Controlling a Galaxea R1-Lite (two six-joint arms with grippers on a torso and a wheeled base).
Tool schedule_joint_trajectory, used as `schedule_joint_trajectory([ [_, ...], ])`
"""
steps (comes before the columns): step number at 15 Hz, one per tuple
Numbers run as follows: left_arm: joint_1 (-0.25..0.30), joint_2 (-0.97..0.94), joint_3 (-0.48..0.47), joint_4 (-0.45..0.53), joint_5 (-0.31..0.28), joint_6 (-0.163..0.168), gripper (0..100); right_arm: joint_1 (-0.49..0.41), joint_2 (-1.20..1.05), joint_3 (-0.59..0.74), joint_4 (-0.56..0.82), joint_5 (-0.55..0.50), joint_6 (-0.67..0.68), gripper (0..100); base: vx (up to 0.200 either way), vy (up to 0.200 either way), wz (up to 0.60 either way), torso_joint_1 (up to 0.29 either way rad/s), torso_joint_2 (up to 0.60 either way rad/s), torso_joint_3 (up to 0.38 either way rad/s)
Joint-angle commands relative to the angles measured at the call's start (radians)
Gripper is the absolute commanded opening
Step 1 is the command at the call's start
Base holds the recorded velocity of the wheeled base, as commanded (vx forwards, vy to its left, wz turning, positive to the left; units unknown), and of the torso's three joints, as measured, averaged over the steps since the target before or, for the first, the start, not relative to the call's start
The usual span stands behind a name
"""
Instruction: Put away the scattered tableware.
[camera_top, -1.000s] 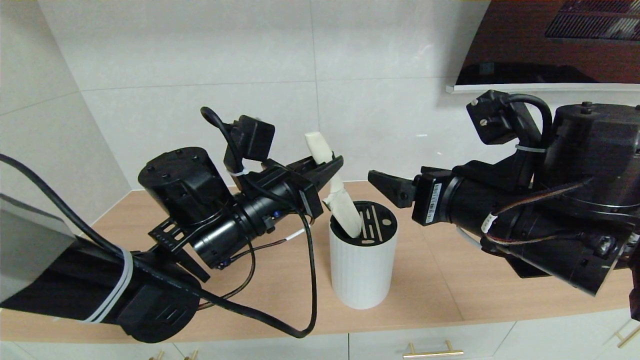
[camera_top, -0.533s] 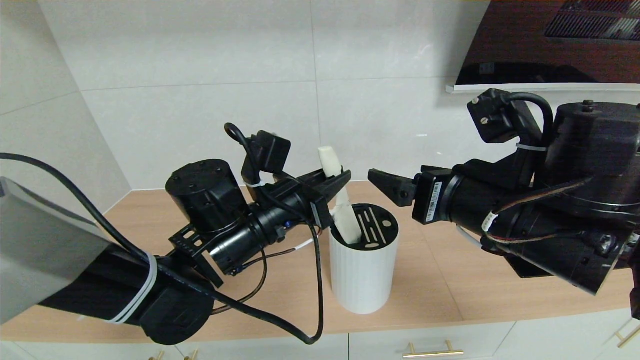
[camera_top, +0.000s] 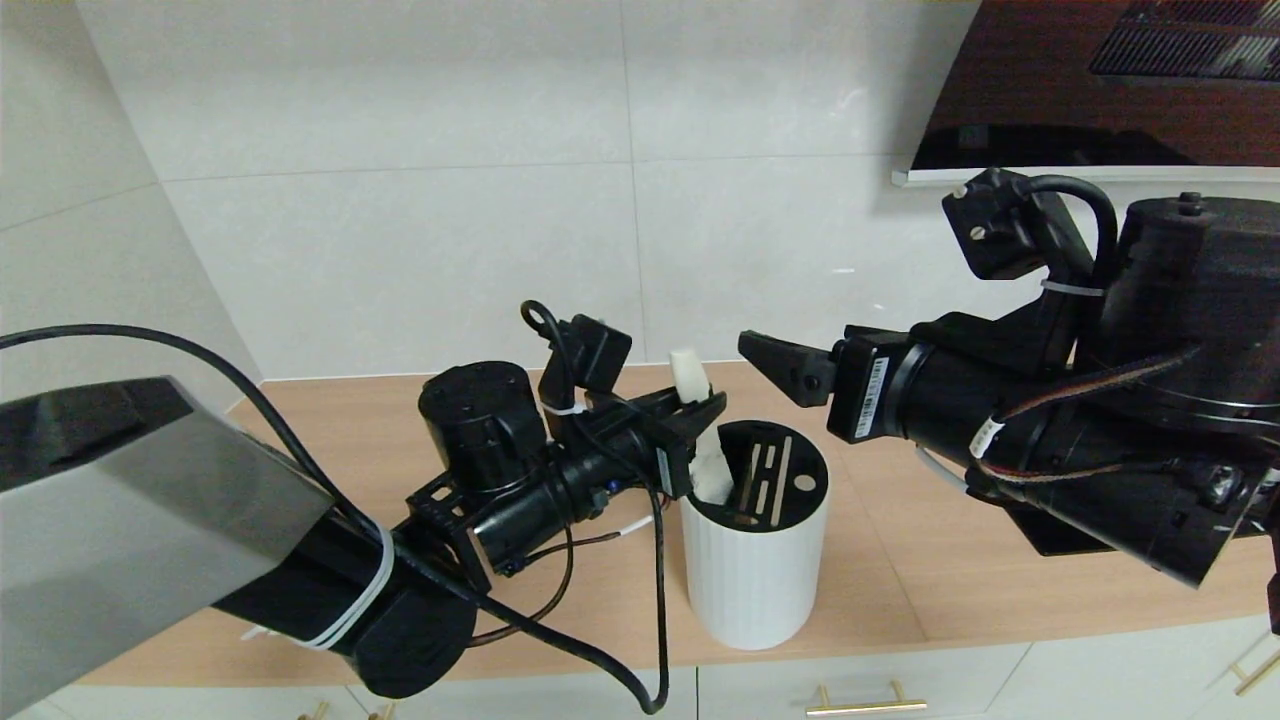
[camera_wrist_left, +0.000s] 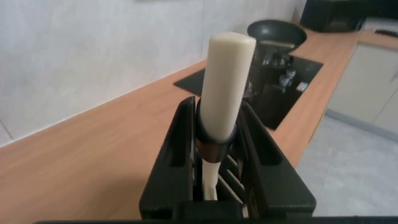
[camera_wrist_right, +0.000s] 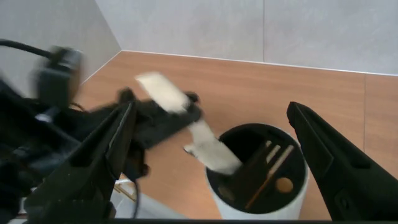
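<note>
Knife in holder, left gripper clamping it; pan on cooktop beyond.

Table — light wood-grain top, meeting a tiled wall at the back. One white ribbed holder stands upright on it, near the front edge. Right of the holder, well apart, a black cooktop lies in the surface — farther from the holder still, a dark pan.

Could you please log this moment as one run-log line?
left gripper: shut on cream utensil | utensil: lower end in white holder | right gripper: open, raised near holder
</note>
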Motion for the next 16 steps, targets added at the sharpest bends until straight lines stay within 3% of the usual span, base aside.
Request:
schedule_joint_trajectory([
  [1, -0.014, 0.024, -0.007, -0.007, 0.004, -0.003, 0, 0.0, 0.001, -0.001, 0.0, 0.0, 0.0, 100, 0.0, 0.0, 0.0, 0.0, 0.0, 0.0],
  [3, -0.025, 0.027, -0.024, -0.03, 0.005, -0.003, 0, 0.0, 0.001, -0.003, 0.0, 0.0, 0.0, 100, 0.0, 0.0, 0.0, 0.0, 0.0, 0.0],
  [4, -0.031, 0.027, -0.035, -0.031, 0.007, -0.005, 100, 0.0, 0.001, -0.003, 0.0, 0.0, 0.0, 100, 0.0, 0.0, 0.0, 0.0, 0.0, 0.0],
  [8, -0.033, 0.022, -0.07, -0.081, 0.036, -0.039, 100, -0.017, 0.002, -0.004, -0.002, 0.0, 0.0, 100, 0.0, 0.0, 0.0, 0.0, 0.0, 0.0],
  [12, -0.03, -0.027, -0.067, -0.094, 0.043, -0.042, 100, -0.026, -0.009, -0.01, -0.002, 0.0, 0.002, 100, 0.0, 0.0, 0.0, 0.0, 0.0, 0.0],
  [15, 0.006, -0.196, -0.038, -0.091, 0.069, -0.048, 100, -0.057, -0.036, -0.014, 0.0, 0.001, 0.0, 100, 0.0, 0.0, 0.0, 0.0, 0.0, 0.0],
  [16, 0.019, -0.308, -0.019, -0.074, 0.069, -0.086, 100, -0.087, -0.067, -0.007, 0.001, 0.0, 0.002, 100, 0.0, 0.0, 0.0, 0.0, 0.0, 0.0],
])
